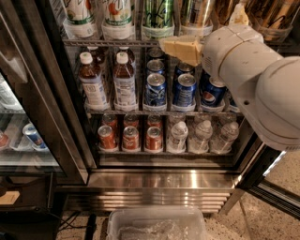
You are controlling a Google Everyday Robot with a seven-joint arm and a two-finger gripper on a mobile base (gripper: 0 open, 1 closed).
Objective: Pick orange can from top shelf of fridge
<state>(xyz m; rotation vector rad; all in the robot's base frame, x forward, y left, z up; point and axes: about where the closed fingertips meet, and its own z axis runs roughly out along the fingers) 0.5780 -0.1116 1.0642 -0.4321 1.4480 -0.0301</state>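
Currently the tool [165, 44] sits in front of the top shelf [108, 42], level w/ its steel front edge, tip pointing left. It's wide open; nothing seen held in it. Behind it, to the right, the bulky white arm [253, 79] covers the right part of the fridge [47, 93].

Just above the tool, a bit right of its tip, stands the orange can [196, 11], upright on the top shelf in a clear tray divider, apart from the tool. Straight above the tip is a green-patterned can [158, 11]; further left, two white-labelled bottles [117, 14]. Right of the orange can, more brownish containers, partly hidden by the arm.

Directly below the tool: short blue cans [155, 89] on the next rack, w/ brown bottles [93, 79] to their left. Lower still, red cans [130, 138] and water bottles [201, 136]. Under those, the steel grille base [150, 192], then a clear plastic bin [157, 225] on the floor. Far left, a neighbouring cooler [18, 136] w/ a few cans.
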